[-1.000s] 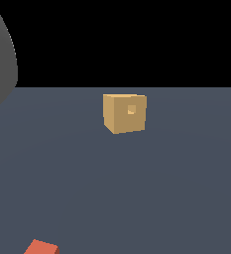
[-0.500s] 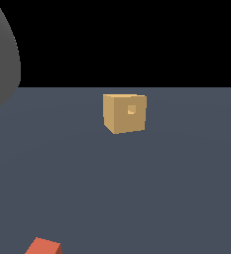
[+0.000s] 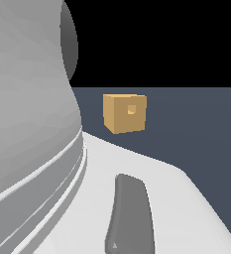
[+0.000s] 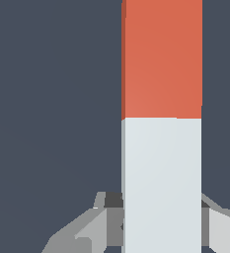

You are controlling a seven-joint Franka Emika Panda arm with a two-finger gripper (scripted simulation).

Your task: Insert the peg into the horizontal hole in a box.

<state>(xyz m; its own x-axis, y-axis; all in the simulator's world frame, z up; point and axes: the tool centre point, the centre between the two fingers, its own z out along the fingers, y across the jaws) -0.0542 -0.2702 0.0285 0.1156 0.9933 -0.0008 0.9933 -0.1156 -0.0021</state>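
Orange-and-white peg fills my wrist view | gripper straddles it, jaws' grip unclear | step: grasping | next: carry to box, align with hole

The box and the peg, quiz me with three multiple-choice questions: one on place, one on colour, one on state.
1. In the exterior view, what fills the left side?
A the robot arm
B the peg
C a tray

2. What two colours is the peg?
A blue and green
B orange-red and white
C all tan

3. Is the hole filled?
A peg inside
B empty
C taped over

Answers: 1 A, the grey robot arm looms left of the box. 2 B, the peg shows both halves. 3 B, the hole shows only lighter tan.
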